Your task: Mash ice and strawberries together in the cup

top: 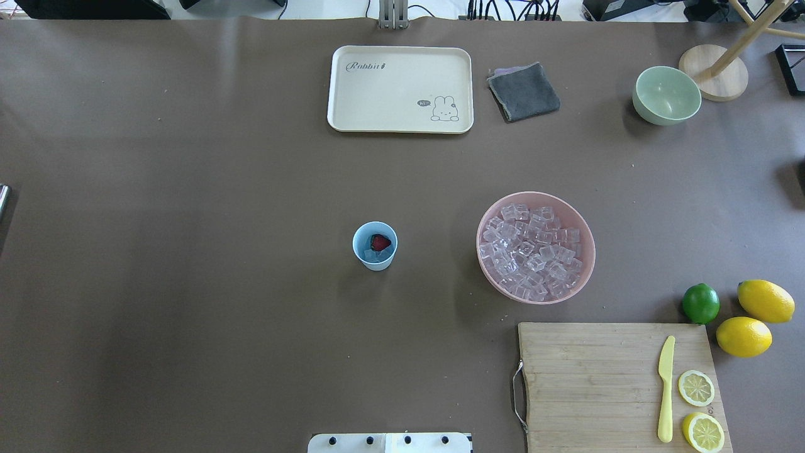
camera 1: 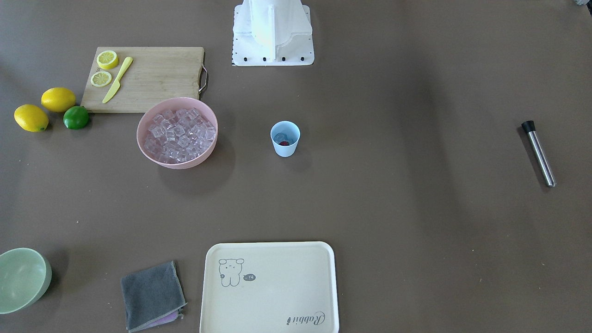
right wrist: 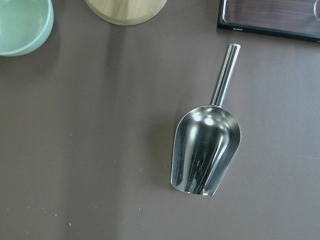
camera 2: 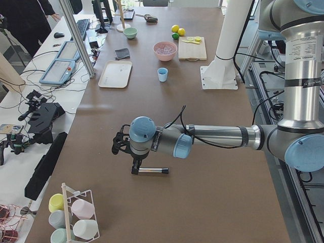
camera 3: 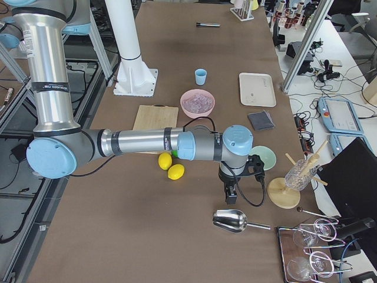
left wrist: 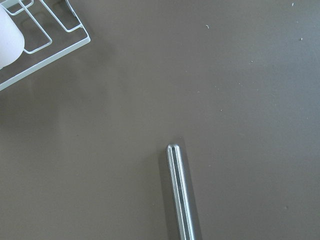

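Cup [top: 375,246] sat mid-table [top: 188,189] with the strawberry [top: 380,242] and some ice [top: 374,255] already inside, so loading looked done and the mashing hadn't started. The muddler [camera 2: 152,170] lay untouched at the left end with the left jaws hanging over it (right jaws hung above the scoop [camera 3: 235,221]). Couldn't tell from the side shots how wide either pair stood.
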